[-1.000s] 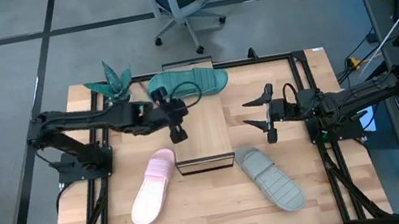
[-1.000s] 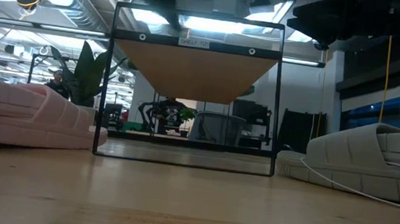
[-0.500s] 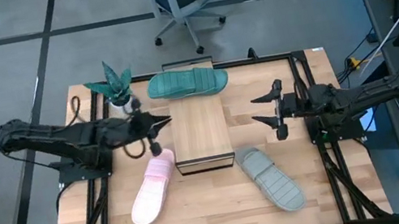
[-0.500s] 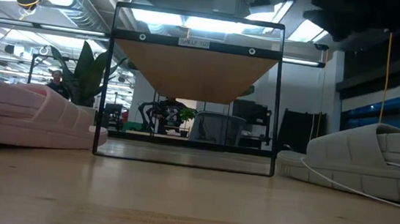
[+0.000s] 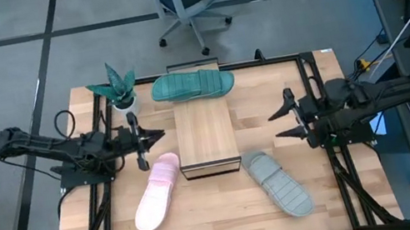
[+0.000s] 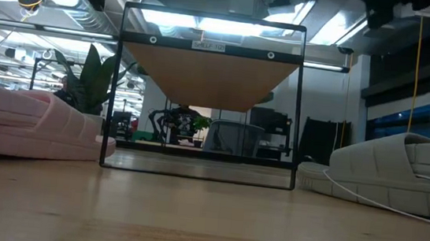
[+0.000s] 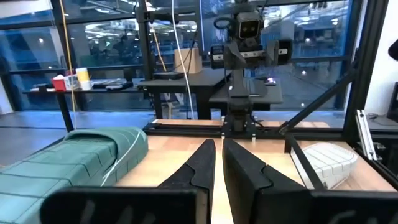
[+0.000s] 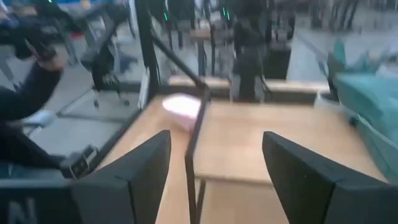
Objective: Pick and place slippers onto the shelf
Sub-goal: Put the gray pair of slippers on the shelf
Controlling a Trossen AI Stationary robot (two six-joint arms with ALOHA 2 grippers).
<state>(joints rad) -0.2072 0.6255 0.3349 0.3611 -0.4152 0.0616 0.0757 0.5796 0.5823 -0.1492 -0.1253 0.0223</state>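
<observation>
The left gripper [image 5: 140, 139] hovers at about 9 o'clock from the shelf [image 5: 205, 136], its fingers [image 7: 205, 167] drawn nearly together with only a thin slit between them — clenched on nothing. The right gripper [image 5: 286, 121] hangs at 3 o'clock from the shelf, its fingers [image 8: 134, 175] spread wide and empty, touching no slipper. The shelf top is bare wood. The teal slipper [image 5: 192, 85] lies at 12 o'clock across the far end of the shelf top; the pink slipper [image 5: 157, 193] sits at 7 o'clock, the grey slipper [image 5: 279, 183] at 5 o'clock — both on the table [image 5: 222, 213] beside the shelf's front corners.
</observation>
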